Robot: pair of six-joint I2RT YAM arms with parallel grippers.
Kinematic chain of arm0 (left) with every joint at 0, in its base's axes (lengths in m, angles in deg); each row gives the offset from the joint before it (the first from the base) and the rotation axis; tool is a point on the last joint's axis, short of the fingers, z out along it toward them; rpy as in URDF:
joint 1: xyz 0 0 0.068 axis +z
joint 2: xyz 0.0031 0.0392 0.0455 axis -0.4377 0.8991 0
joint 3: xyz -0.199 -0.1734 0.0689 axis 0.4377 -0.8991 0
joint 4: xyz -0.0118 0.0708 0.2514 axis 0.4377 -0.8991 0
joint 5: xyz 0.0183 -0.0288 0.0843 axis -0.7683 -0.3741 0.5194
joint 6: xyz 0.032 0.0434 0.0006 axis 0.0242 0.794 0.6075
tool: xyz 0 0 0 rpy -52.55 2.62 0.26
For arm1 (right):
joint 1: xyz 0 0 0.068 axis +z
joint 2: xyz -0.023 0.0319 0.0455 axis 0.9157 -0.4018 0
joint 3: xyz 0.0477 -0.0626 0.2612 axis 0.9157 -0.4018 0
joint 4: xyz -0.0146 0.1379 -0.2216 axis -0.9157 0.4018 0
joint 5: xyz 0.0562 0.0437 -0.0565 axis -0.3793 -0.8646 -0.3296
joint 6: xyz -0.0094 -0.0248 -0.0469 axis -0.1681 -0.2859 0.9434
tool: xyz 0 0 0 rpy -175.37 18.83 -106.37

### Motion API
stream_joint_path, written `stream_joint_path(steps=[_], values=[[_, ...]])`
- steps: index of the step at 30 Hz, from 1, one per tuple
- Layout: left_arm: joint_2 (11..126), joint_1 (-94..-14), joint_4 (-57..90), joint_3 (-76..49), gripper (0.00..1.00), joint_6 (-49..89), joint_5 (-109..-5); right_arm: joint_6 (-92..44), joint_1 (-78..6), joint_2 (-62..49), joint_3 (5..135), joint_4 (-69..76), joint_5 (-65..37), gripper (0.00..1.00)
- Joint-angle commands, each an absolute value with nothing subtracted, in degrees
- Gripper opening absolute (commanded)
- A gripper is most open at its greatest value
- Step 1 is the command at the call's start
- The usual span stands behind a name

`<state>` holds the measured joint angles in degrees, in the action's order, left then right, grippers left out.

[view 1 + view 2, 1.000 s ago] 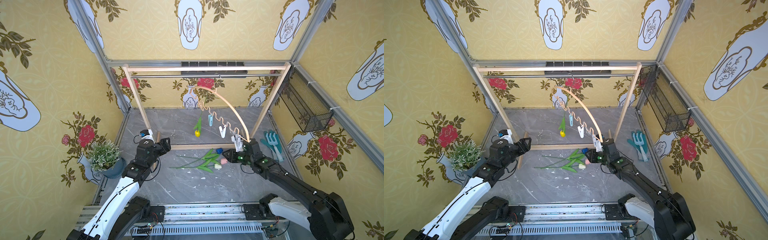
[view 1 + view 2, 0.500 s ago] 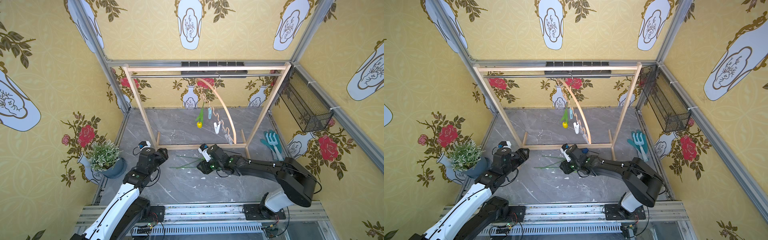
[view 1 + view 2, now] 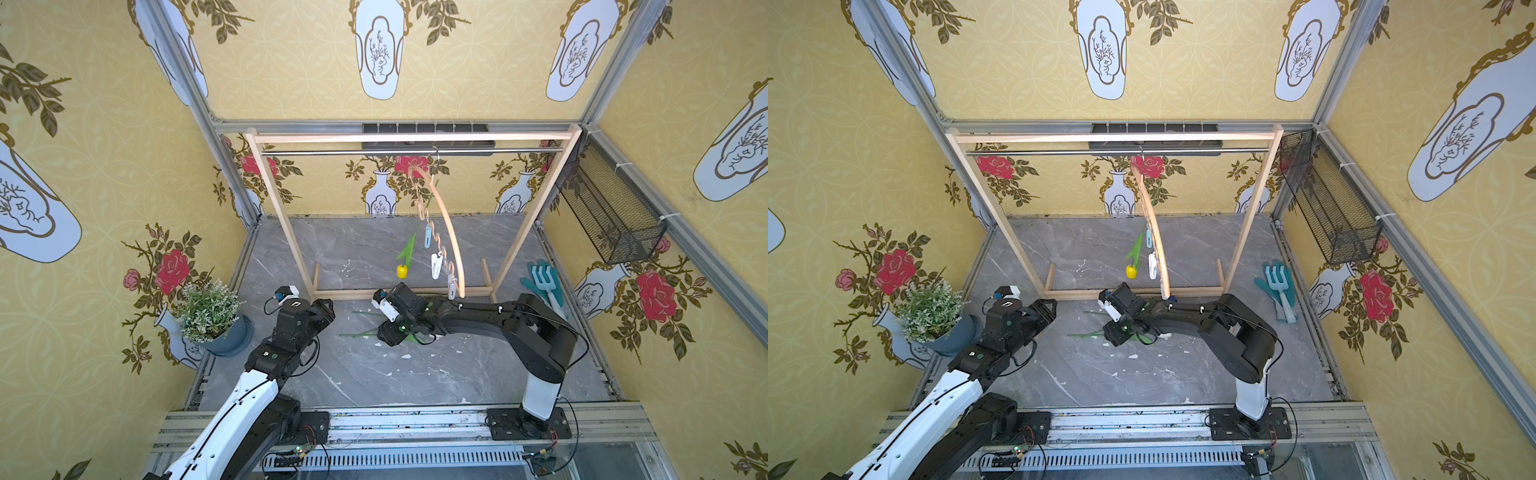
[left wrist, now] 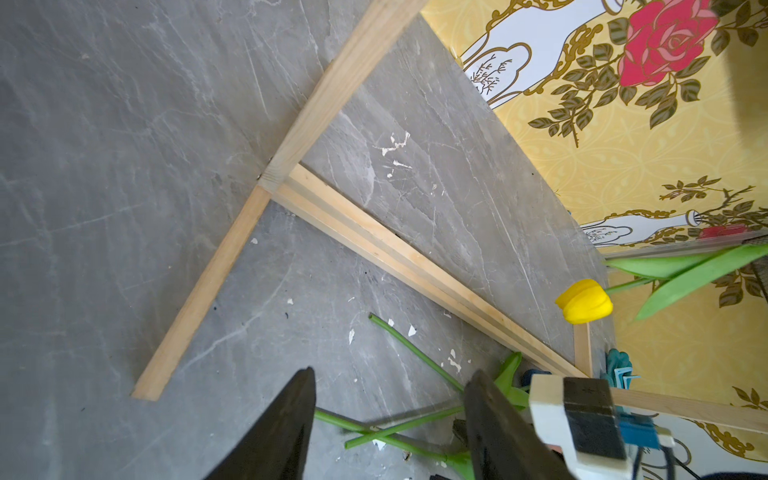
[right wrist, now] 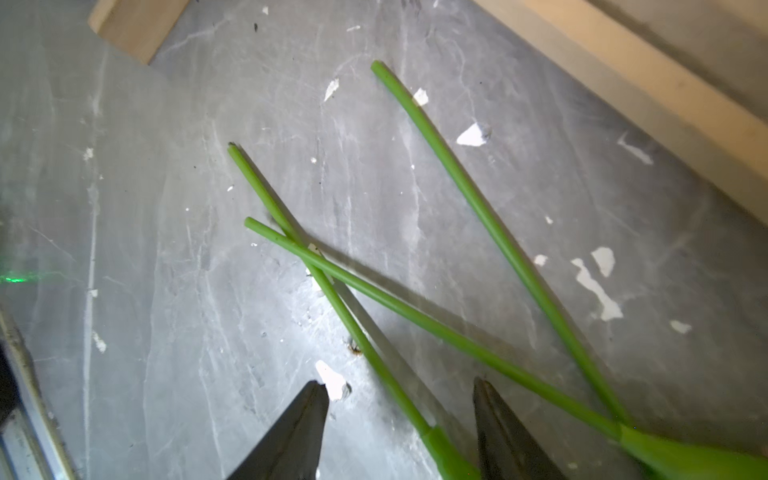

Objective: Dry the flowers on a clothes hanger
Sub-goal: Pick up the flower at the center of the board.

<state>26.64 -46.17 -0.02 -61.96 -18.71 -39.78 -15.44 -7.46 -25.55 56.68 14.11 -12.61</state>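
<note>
Right fingers (image 5: 295, 436), earlier at the clothes hanger (image 3: 452, 232), now gape empty astride the flowers (image 5: 415, 315), stems flat, cut ends toward the left arm (image 3: 266, 357); left fingers (image 4: 282, 428) parted, empty.

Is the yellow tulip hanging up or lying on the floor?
Hanging. The yellow tulip dangles head down beside the hanger, clear of the floor. What holds its stem is too small to see.
</note>
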Motion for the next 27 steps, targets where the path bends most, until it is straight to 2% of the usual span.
stream_joint_path(steps=[1, 5, 10, 13, 27], values=[[26.37, -46.11, 0.75, -62.38, 0.62, -19.09, -39.25, -12.32, -6.99, -27.39, 58.71, 18.3, -11.65, 0.59], [26.21, -46.11, 1.21, -62.46, 0.62, -18.63, -39.07, -11.44, -6.97, -28.92, 59.97, 19.57, -11.24, 0.55], [26.54, -46.1, 1.88, -62.52, 0.62, -18.45, -38.95, -10.71, -5.37, -30.45, 61.3, 21.05, -10.34, 0.36], [26.63, -46.14, 2.16, -62.55, 0.61, -18.47, -38.9, -10.63, -4.55, -30.68, 61.21, 21.04, -10.23, 0.32], [26.8, -46.1, 2.97, -62.45, 0.58, -18.54, -38.8, -9.13, -3.38, -28.33, 60.06, 26.88, -4.68, 0.41]])
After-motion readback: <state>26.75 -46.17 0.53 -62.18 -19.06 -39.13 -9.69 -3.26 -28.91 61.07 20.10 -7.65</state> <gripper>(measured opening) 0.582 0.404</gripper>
